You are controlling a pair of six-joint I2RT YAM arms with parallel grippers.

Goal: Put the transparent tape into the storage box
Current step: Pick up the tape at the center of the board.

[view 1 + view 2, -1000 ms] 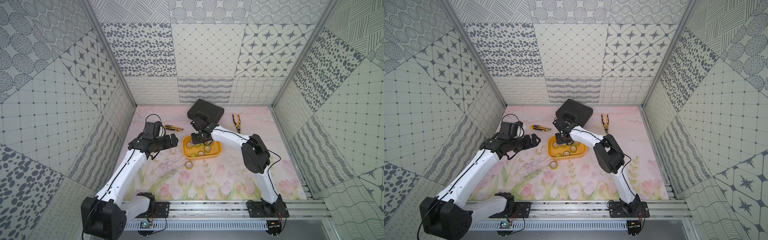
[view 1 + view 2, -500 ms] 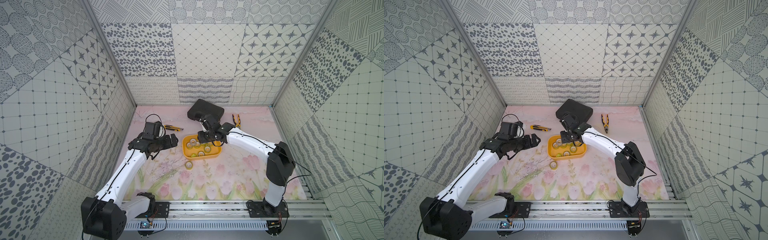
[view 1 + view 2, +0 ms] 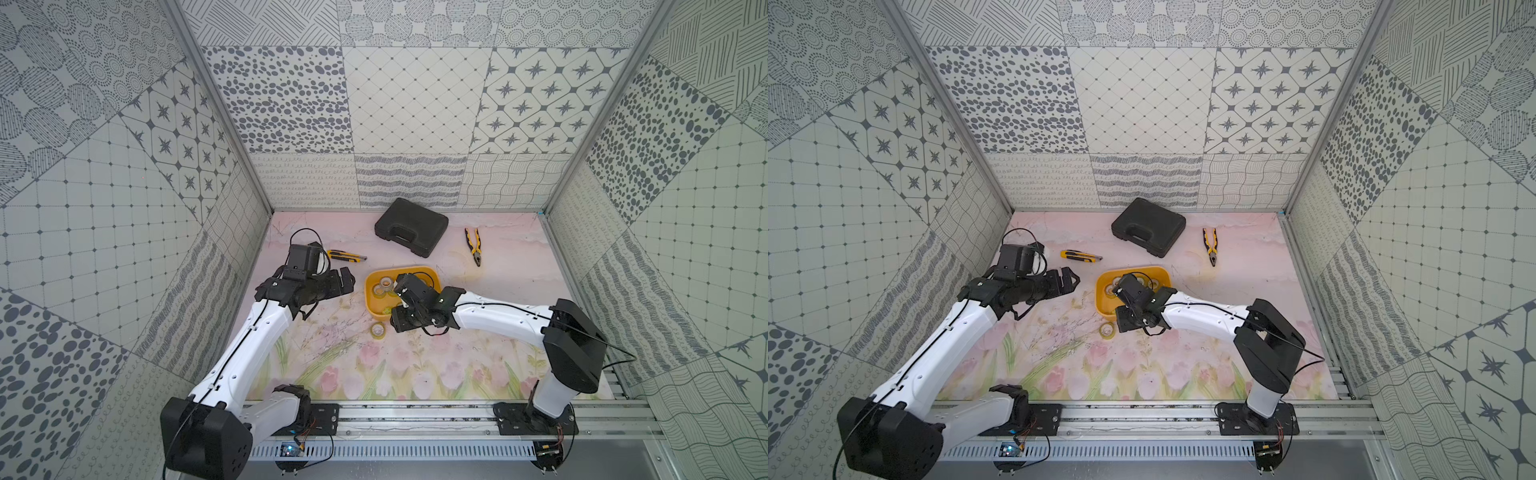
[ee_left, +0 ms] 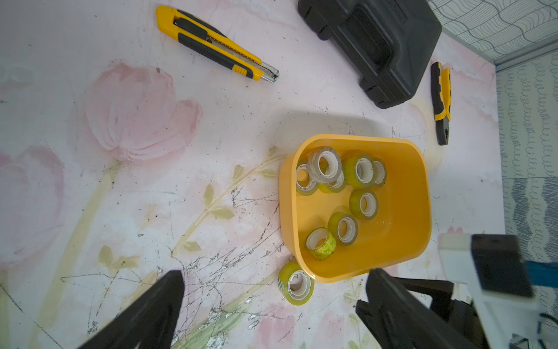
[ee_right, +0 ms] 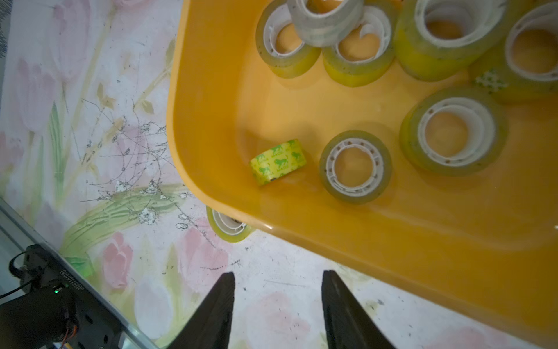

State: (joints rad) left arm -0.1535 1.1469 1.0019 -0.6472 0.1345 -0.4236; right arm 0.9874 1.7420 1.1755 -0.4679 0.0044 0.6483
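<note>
Both jaws open, empty; one small clear yellowish tape roll (image 3: 377, 329) lies beside the shallow yellow-orange plastic tub (image 3: 368, 293): grasp it next.

Left fingers (image 4: 145, 311) spread wide, right fingers (image 5: 213, 317) parted, both empty.

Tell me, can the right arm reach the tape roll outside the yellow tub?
Probably yes: the open right gripper hovers close by, nothing between them, though the roll sits right beside the tub.
</note>
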